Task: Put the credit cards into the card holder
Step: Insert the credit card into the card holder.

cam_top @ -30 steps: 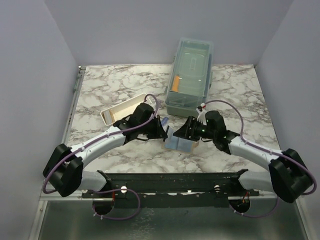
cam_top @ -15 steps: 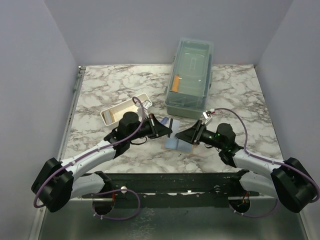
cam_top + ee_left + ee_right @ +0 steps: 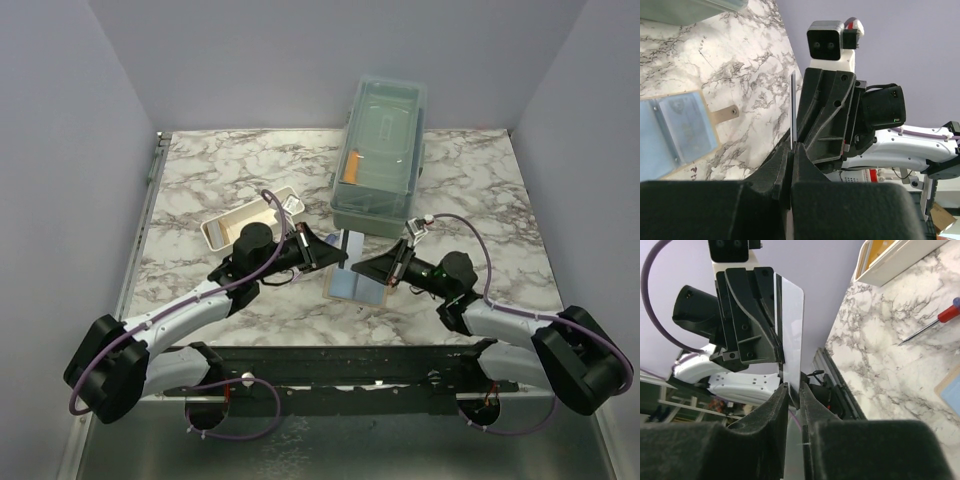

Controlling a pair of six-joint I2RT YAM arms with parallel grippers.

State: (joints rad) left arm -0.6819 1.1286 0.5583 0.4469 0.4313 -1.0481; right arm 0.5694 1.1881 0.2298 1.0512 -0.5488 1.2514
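A pale card (image 3: 791, 335) is held flat in the air, above the open wallet (image 3: 355, 285) lying blue side up on the desk (image 3: 220, 180). The left fingers (image 3: 774, 177) are clamped on the card, and the right fingers (image 3: 772, 415) pinch its opposite edge.

Clr box (image 3: 372, 213), wht tray (image 3: 212, 233), screwdriver (image 3: 927, 325).
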